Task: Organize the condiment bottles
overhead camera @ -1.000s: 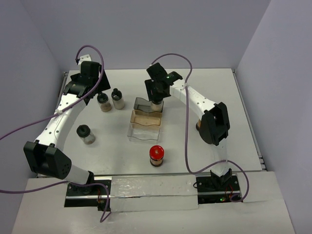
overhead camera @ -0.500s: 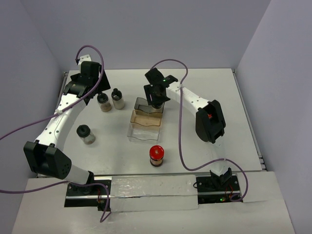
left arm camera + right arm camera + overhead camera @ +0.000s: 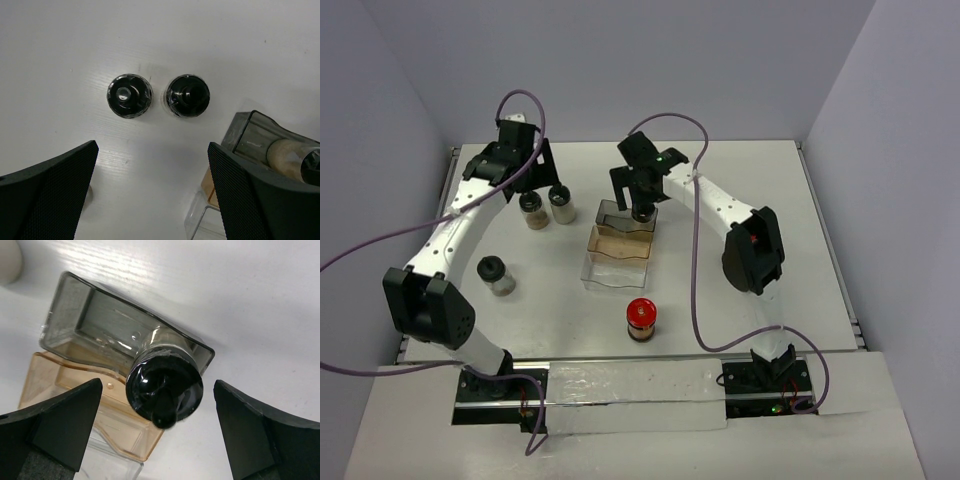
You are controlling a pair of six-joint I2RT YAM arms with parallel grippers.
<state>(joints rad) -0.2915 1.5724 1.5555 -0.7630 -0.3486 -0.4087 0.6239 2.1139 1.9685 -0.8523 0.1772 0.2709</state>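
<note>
Condiment bottles point(image 3: 561, 203) sit only partly sorted on the white table point(image 3: 770, 200). One black-capped bottle point(image 3: 165, 390) stands at the right end of the far compartment of the clear tray point(image 3: 65, 315), with the right gripper point(image 3: 639, 195) poised directly over it, jaws spread wide and touching neither cap nor glass. The left gripper point(image 3: 153, 150), jaws equally wide apart and empty, hangs above a pair of black-capped bottles point(image 3: 130, 95) standing almost shoulder to shoulder just left of the tray. A lone black-capped bottle point(image 3: 495, 272) stands nearer the arms, and a red-capped bottle point(image 3: 641, 318) waits in front of the tray. The trouble ahead looks likely to come from tight spacing. If the right arm pulls away at a slant, a finger could catch the cap and tip the bottle, or drag the light tray off its spot. On the left, jaws coming down around one bottle of the pair could knock its neighbour over, or bump the tray's corner close by. Whether the bottle in the tray is seated flat cannot be told.
</note>
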